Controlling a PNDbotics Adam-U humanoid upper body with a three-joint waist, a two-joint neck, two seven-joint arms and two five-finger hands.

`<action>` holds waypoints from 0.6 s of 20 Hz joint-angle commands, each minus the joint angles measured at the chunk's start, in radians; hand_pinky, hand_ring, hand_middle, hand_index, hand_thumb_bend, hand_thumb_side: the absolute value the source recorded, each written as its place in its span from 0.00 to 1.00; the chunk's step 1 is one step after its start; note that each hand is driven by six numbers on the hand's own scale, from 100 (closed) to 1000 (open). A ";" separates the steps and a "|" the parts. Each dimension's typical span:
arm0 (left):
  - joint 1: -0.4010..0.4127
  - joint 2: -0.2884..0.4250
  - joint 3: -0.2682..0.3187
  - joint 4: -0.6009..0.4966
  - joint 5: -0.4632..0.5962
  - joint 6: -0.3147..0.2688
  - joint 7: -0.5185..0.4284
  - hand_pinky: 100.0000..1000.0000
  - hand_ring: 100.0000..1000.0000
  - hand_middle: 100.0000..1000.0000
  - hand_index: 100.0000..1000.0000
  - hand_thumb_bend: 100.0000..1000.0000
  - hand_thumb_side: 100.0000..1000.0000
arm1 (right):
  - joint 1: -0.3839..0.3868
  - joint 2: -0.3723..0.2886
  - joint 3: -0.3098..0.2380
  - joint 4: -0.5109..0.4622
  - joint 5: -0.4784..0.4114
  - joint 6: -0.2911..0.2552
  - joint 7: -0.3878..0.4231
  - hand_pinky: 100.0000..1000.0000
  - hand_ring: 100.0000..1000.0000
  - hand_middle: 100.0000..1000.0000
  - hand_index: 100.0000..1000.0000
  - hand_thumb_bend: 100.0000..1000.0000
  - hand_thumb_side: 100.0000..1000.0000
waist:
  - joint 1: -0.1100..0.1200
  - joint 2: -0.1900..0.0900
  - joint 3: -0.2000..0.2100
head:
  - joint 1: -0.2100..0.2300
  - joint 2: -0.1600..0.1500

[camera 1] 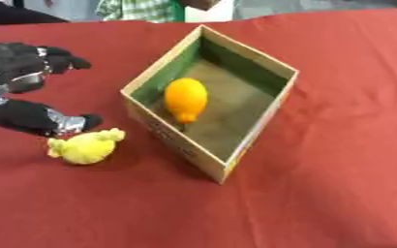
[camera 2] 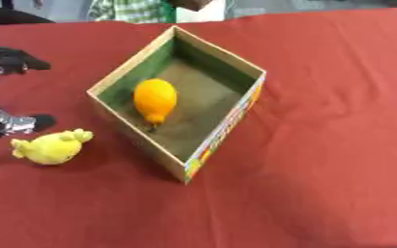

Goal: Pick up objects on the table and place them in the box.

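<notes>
A yellow plush toy [camera 1: 86, 146] lies on the red tablecloth just left of the cardboard box [camera 1: 257, 127]. Inside the box, against its left wall, rests an orange fruit-shaped object [camera 1: 186, 99]. My left hand [camera 1: 20, 87] hovers at the left edge, above and beside the plush toy. Its fingers are spread apart with the thumb [camera 1: 59, 122] low near the toy and nothing between them. My right hand shows in neither view.
The red tablecloth [camera 1: 337, 193] covers the whole table. A person in a checked shirt [camera 1: 138, 9] stands at the far edge, not touching anything.
</notes>
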 commanded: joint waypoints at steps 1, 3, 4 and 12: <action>0.003 0.034 0.001 -0.004 0.019 0.012 -0.053 0.81 0.88 0.92 1.00 0.38 0.74 | -0.005 -0.011 -0.003 -0.016 -0.004 0.001 -0.003 0.78 0.80 0.76 0.94 0.00 0.98 | -0.001 -0.014 -0.002 | 0.000 0.000; 0.008 0.030 -0.009 0.012 0.028 0.022 -0.072 0.82 0.89 0.93 1.00 0.41 0.74 | -0.004 -0.008 -0.003 -0.016 -0.003 0.003 -0.002 0.78 0.80 0.76 0.94 0.00 0.98 | -0.001 -0.013 -0.003 | 0.000 0.000; 0.010 0.028 -0.014 0.020 0.027 0.025 -0.077 0.83 0.89 0.93 1.00 0.43 0.73 | -0.003 -0.007 -0.003 -0.016 -0.002 0.004 -0.001 0.78 0.80 0.76 0.93 0.00 0.98 | 0.000 -0.013 -0.004 | 0.000 0.000; 0.012 0.004 -0.054 0.102 0.001 0.013 -0.096 0.82 0.89 0.93 1.00 0.50 0.77 | 0.002 0.006 -0.001 -0.016 0.002 0.012 0.006 0.78 0.80 0.76 0.93 0.00 0.99 | -0.001 -0.011 -0.008 | 0.001 -0.002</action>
